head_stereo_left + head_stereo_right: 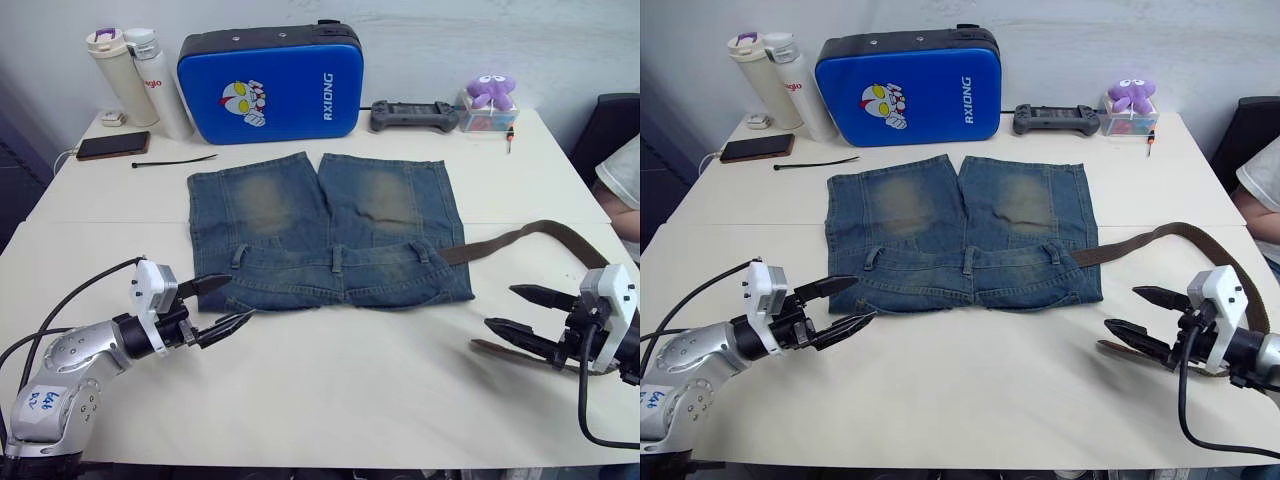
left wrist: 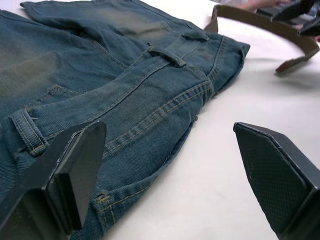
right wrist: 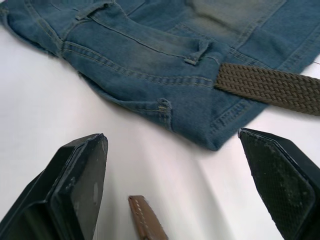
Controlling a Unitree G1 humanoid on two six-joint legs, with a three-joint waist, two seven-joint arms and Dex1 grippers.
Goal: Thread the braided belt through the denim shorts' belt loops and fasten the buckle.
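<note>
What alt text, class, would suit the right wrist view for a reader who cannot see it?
The open right gripper hovers over a white table, facing the denim shorts. The braided belt goes under the waistband beside a belt loop, and its brown tip lies between the fingers.

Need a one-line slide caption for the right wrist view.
Open right gripper hovers over the table, belt's leather tip between its fingers, braided belt entering the denim shorts beside a belt loop.

The faded blue denim shorts (image 1: 325, 232) lie flat at the middle of the white table (image 1: 330, 390), waistband toward the robot. Behind them stands the blue hard case (image 1: 271, 90); right of them the brown braided belt (image 1: 520, 237) runs outward from their waistband. The black cable tie (image 1: 172, 161) lies behind the shorts to their left.
</note>
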